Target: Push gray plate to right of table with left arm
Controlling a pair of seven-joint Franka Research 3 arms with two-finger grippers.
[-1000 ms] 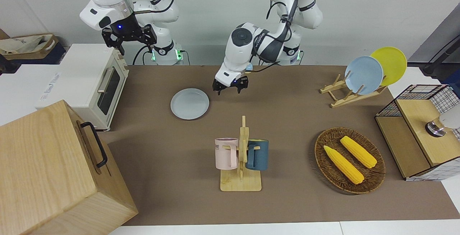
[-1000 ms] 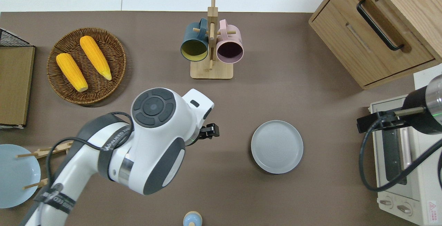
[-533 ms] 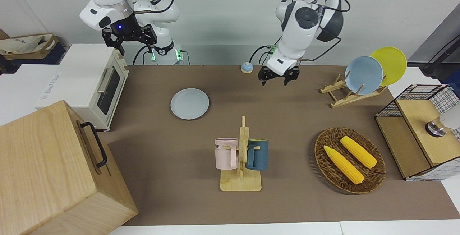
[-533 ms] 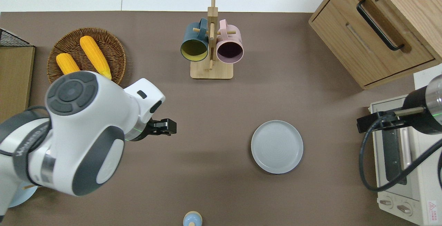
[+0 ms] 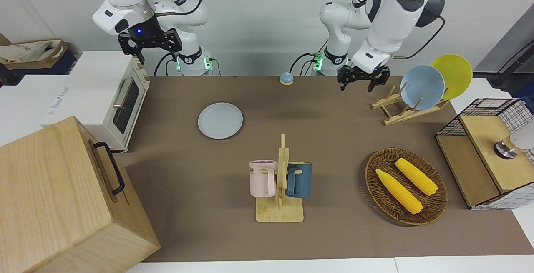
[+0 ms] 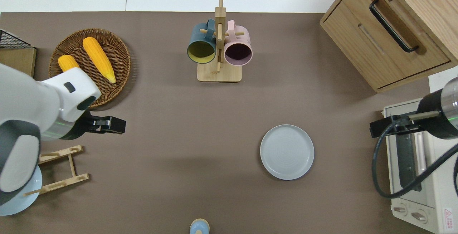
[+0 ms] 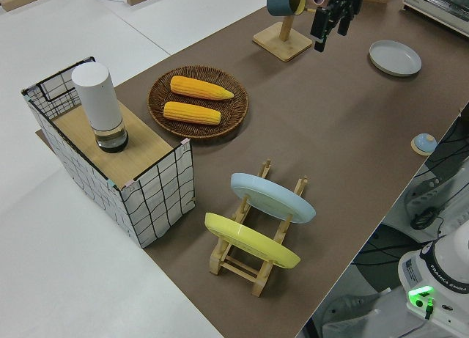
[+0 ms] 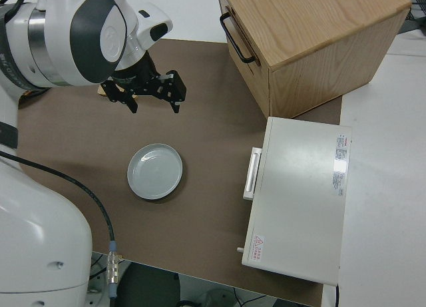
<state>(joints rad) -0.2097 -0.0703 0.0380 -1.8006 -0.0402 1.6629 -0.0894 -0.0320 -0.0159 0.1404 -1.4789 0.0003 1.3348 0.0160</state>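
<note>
The gray plate (image 5: 220, 120) (image 6: 287, 152) (image 8: 154, 171) lies flat on the brown table (image 5: 333, 131), toward the right arm's end and a short way from the toaster oven. My left gripper (image 5: 357, 83) (image 6: 111, 125) (image 7: 331, 17) hangs open and empty in the air. It is over bare table between the wicker basket and the plate rack, well away from the gray plate. The right arm is parked with its gripper (image 5: 150, 49) open.
A mug rack (image 5: 280, 181) with a pink and a blue mug stands mid-table. A wicker basket (image 5: 406, 208) holds two corn cobs. A wooden rack (image 5: 411, 108) carries a sky-blue and a yellow plate. Toaster oven (image 5: 104, 97), wooden cabinet (image 5: 62, 198), wire crate (image 5: 488, 152) and a small blue bell (image 5: 286, 78) line the edges.
The left arm has swung from just beside the gray plate toward its own end of the table and risen. The plate and the right arm have not moved.
</note>
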